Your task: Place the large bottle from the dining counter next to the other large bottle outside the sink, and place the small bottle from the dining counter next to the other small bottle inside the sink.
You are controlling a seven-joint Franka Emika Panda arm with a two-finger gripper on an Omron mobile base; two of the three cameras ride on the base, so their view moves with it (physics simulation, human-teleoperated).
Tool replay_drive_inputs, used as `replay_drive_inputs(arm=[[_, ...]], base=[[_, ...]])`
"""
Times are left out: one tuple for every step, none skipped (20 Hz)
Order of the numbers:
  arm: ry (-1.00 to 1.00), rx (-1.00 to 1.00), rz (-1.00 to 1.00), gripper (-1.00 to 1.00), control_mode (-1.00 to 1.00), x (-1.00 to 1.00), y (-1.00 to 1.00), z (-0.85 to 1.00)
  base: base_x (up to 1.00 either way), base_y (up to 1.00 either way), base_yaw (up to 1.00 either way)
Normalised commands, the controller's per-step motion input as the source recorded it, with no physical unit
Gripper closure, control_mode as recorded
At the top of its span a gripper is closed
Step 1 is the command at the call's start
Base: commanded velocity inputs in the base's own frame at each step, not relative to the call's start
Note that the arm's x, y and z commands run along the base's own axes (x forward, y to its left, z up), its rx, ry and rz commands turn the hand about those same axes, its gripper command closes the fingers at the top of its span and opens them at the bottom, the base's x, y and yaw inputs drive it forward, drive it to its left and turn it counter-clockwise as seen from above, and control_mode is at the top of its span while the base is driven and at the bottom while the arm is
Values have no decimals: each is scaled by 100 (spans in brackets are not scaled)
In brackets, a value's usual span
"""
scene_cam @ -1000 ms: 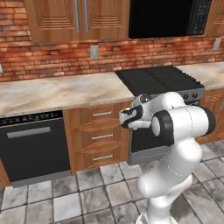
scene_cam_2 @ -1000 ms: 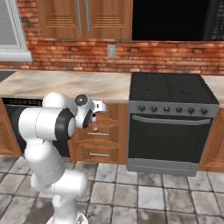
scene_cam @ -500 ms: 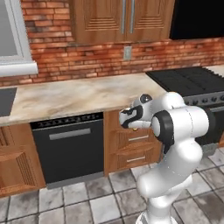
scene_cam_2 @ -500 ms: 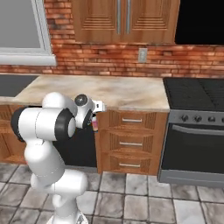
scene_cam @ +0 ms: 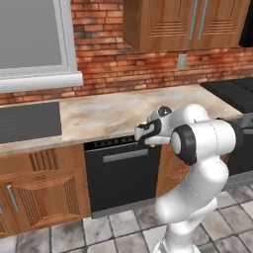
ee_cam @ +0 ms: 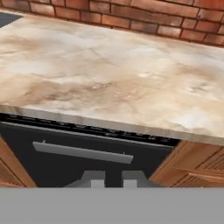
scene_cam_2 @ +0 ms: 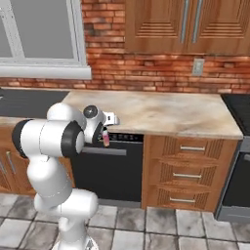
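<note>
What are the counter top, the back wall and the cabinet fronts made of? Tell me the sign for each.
Counter top: looks like polished stone, beige with brown marbled veining.
Back wall: red brick, by its mortar lines.
Cabinet fronts: seemingly varnished wood, warm brown with visible grain and metal handles.

Plenty of room here tbh. The marbled worktop (ee_cam: 109, 78) is bare across the whole middle of the hand view, so a claw could sweep over it freely. What boxes it in: the brick wall (scene_cam: 128, 69) along the back, the wooden upper cabinets (scene_cam_2: 185, 27) hanging over it at the upper right of both base views, and the window sill (scene_cam: 39, 81) jutting out at upper left. Below the front edge sits the black dishwasher (scene_cam_2: 110, 168), with drawers (scene_cam_2: 188, 176) to its right.
</note>
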Motion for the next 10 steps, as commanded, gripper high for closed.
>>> replay_drive_inputs(arm=[[0,0,0,100,100,0,0,0],[0,0,0,100,100,0,0,0],[0,0,0,100,100,0,0,0],[0,0,0,100,100,0,0,0],[0,0,0,100,100,0,0,0],[0,0,0,100,100,0,0,0],[0,0,0,100,100,0,0,0],[0,0,0,100,100,0,0,0],[0,0,0,100,100,0,0,0],[0,0,0,100,100,0,0,0]], base=[[34,100,0],[34,100,0],[35,100,0],[35,100,0],[35,100,0],[35,100,0],[33,100,0],[34,100,0],[34,100,0],[34,100,0]])
